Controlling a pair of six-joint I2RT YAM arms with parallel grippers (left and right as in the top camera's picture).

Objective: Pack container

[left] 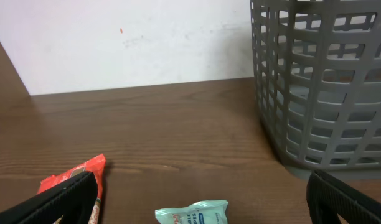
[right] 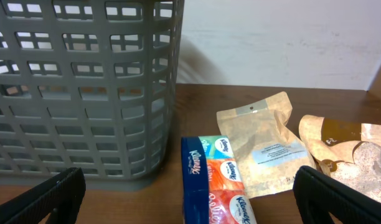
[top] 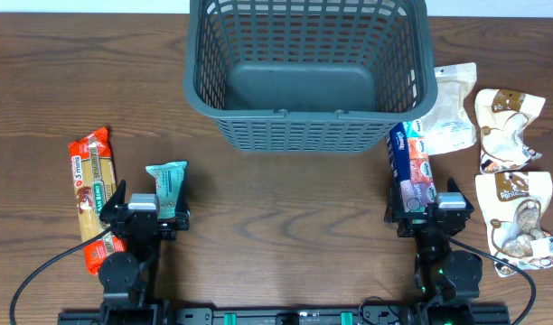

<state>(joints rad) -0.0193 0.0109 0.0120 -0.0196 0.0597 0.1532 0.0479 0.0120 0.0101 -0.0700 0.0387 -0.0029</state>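
— Where did the left tool point(top: 143, 209) stand?

— By the tabletop's near-left corner, jaws spread wide and holding nothing, with the teal packet point(top: 166, 185) just ahead. It probably needed to centre over that packet before closing.

— And the container point(top: 295, 131)?

— Empty, at the middle of the far edge. The right tool point(top: 430, 209), equally wide, faced the tissue pack point(top: 412, 167). A grip across its narrow width looked safest.
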